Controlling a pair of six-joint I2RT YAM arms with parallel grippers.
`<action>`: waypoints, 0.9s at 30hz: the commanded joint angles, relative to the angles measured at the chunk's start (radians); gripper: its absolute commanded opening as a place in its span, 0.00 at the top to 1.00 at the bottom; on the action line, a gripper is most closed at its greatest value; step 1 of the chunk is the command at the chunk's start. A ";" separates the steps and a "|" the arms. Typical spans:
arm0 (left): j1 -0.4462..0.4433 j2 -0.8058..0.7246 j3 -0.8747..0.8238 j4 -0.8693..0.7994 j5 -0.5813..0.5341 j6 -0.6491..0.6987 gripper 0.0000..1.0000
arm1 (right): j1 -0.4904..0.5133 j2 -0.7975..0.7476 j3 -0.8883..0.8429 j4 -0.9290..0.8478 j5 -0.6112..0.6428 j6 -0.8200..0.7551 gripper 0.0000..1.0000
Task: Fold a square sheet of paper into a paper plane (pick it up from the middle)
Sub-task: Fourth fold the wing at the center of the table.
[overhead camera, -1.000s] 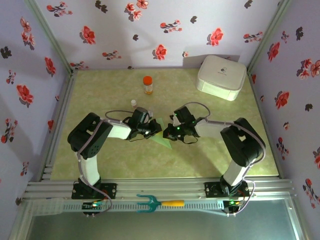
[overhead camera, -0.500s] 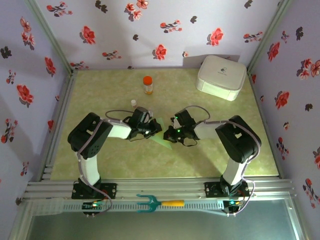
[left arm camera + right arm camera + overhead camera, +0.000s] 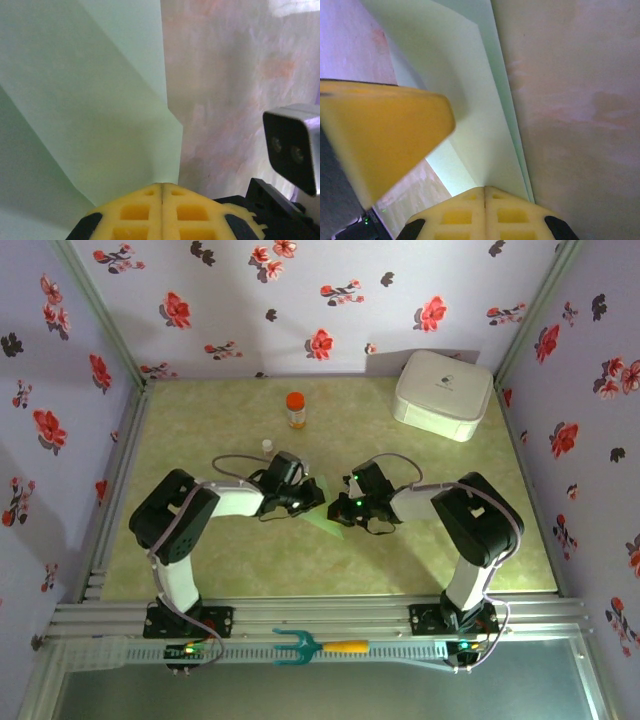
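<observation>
Paper, pale green, creased and folded in layers, mid-table between both arms.
Left gripper and right gripper low, tip to tip, jaws pressed together, each pinching its edge.

We are looking at a purpose-built robot test cell, not a lived-in room. It is a small booth whose walls are lavender sheets printed with red flowers, held in bare aluminium posts. The desk has a green marbled cover and ends at a slotted metal rail, where the left arm and the right arm are bolted down. A few props lie about: a white rounded box, an orange-capped bottle and a teal fork-shaped tool.
</observation>
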 commanded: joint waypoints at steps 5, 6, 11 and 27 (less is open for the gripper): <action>0.015 0.069 -0.027 0.013 -0.046 -0.016 1.00 | -0.009 0.030 -0.050 -0.134 0.076 0.000 1.00; 0.020 0.069 -0.024 0.011 -0.046 -0.013 1.00 | -0.009 0.030 -0.051 -0.138 0.075 -0.002 1.00; 0.067 0.067 0.002 -0.047 -0.049 0.027 1.00 | -0.009 0.028 -0.052 -0.153 0.080 -0.015 1.00; 0.200 0.076 0.103 -0.197 -0.032 0.132 1.00 | -0.009 0.025 -0.058 -0.155 0.071 -0.026 1.00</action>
